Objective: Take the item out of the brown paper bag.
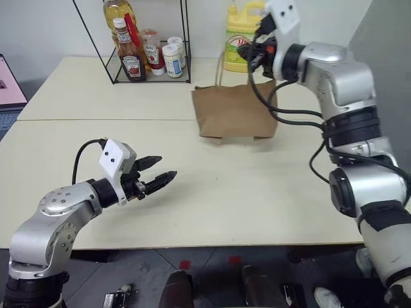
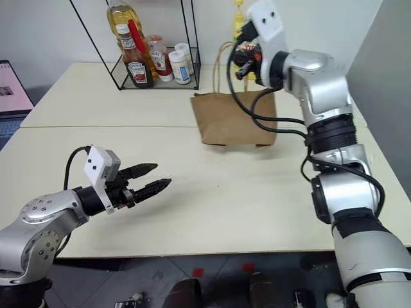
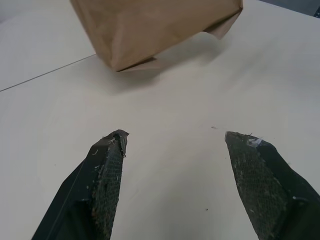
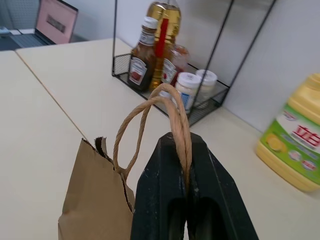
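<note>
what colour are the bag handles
Tan, like light rope; the handles show best in the right wrist view.

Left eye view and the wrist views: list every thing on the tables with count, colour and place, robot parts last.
brown paper bag: one, brown, far table middle, lifted off the surface.
loop handles: two, tan, pinched together in the right gripper.
wire rack: one, black, far left of the bag.
sauce bottle: one, dark brown, front of rack.
oil bottle: one, yellow, back of rack.
red-capped jar: one, inside rack.
white jars: two, right side of rack.
detergent jug: one, yellow, behind the bag.
laptop: one, pink screen, far left edge.
tables: two, cream, butted together.
left gripper: black jaws open, over the near table.
right gripper: black jaws shut on the handles.
</note>
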